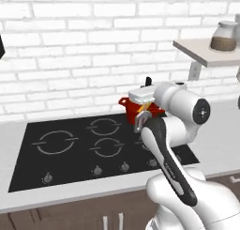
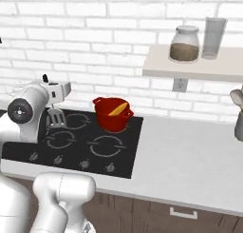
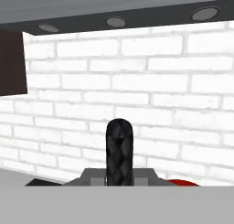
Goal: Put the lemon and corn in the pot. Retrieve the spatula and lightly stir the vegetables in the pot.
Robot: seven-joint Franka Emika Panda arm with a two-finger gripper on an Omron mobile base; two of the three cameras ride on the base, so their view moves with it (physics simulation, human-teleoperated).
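Note:
The red pot (image 1: 127, 103) (image 2: 113, 118) stands on the back right burner of the cooktop, and its rim (image 3: 183, 183) peeks in at the bottom of the hand view. The yellow corn (image 2: 118, 108) lies slanted inside it. The lemon is hidden. My gripper (image 1: 146, 100) (image 2: 51, 100) (image 3: 119, 176) hovers left of the pot, level with its top, and is shut on the spatula's black handle (image 3: 119, 150). The spatula hangs upright with its silver slotted head (image 1: 141, 121) (image 2: 56, 118) down over the burners. In the left base view my hand covers part of the pot.
The black cooktop (image 1: 56, 168) (image 2: 118, 156) has several burners and a row of knobs along its front. A wall shelf (image 2: 190, 68) carries a jar (image 2: 184, 44) and a glass (image 2: 213, 37). Grey counter (image 2: 190, 160) stretches to the right. The brick wall is close behind.

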